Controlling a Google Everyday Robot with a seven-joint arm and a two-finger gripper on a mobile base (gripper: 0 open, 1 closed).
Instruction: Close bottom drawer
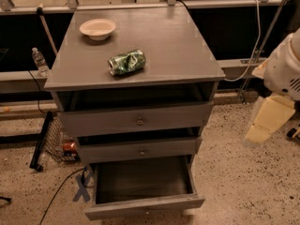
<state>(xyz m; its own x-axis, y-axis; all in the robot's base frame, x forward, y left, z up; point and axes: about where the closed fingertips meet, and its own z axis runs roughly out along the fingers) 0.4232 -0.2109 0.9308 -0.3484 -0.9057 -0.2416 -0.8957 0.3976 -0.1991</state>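
The grey wooden cabinet (140,46) has three drawers. The bottom drawer (145,206) is pulled far out at floor level, and its empty inside (143,178) shows. The middle drawer (140,150) and the top drawer (138,120) each stand slightly out, with a small round knob on the front. My gripper (262,123) hangs as a cream-coloured end below the white arm (286,67) at the right edge. It is to the right of the cabinet, apart from every drawer.
A crushed green can (126,62) and a pale bowl (97,28) lie on the cabinet top. A wire basket (58,142), a black bar (40,139) and a cable (61,191) lie on the floor to the left. A water bottle (40,61) stands behind on the left.
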